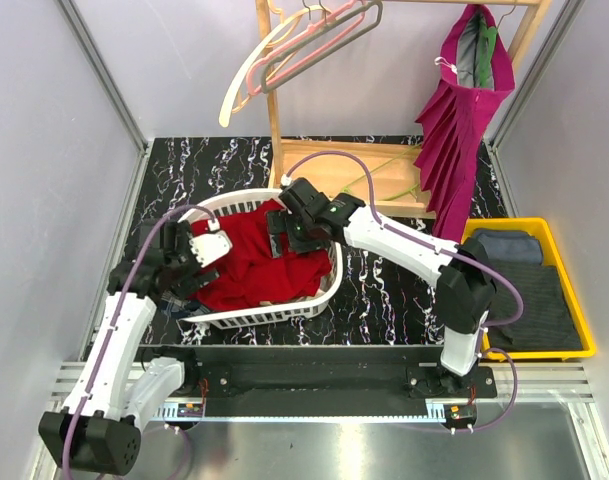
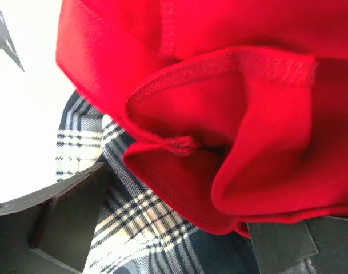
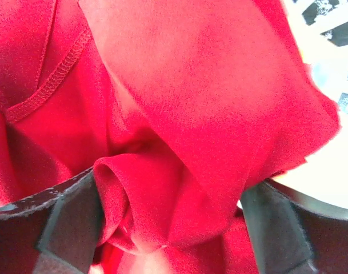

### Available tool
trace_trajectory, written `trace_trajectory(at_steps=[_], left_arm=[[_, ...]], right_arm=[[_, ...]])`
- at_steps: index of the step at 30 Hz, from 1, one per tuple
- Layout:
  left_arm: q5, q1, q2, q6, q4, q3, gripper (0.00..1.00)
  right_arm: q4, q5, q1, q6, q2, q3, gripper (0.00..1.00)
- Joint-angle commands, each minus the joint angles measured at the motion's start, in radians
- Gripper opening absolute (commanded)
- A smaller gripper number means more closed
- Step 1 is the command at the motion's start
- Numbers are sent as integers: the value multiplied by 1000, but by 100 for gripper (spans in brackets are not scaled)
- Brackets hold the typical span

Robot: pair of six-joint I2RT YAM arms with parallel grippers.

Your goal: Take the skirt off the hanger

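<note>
Lying bunched in the white basket (image 1: 319, 298) at centre left, the red skirt (image 1: 249, 268) shows no hanger, so removal looks done; left pincer (image 1: 191, 262) and right pincer (image 1: 287, 232) both gape wide over the cloth, gripping nothing.

The top camera looks down over the whole table (image 1: 384, 300); both wrist cameras sit right against the red cloth (image 1: 246, 265) in the basket (image 1: 274, 318).

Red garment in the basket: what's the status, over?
Open: left gripper, right gripper, both astride red garment in white basket. Beneath it, plaid cloth. On rack, magenta pleated skirt hanging.
</note>
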Motion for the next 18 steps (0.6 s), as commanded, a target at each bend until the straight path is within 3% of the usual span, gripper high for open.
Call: trace_trajectory(at_steps=[1,6,8,9,14,15,17,18], left_arm=[[26,19,9,-131,-68,243,99],[184,19,35,-398,-53,512,99],[223,19,26,-453,-36,584,99],[255,19,21,-492,-30,615,99],[313,19,0,-530,-16,656,99],[310,19,0,-532,-16,659,99],[307,19,-8,-530,-15,655,99],[309,19,-16,-532,-12,646,99]], right_arm=[[-124,183,-15,-59,-73,85,100],[-187,273,-96,38,-205,89,100],[-191,250,-138,30,-255,91,100],[-188,165,-151,-31,-268,100,100],[-118,175,-201,-118,-331,34,100],[-124,238,-219,-113,-323,42,100],[-130,286,-263,-81,-277,55,93],[-136,288,-350,-57,-248,68,89]])
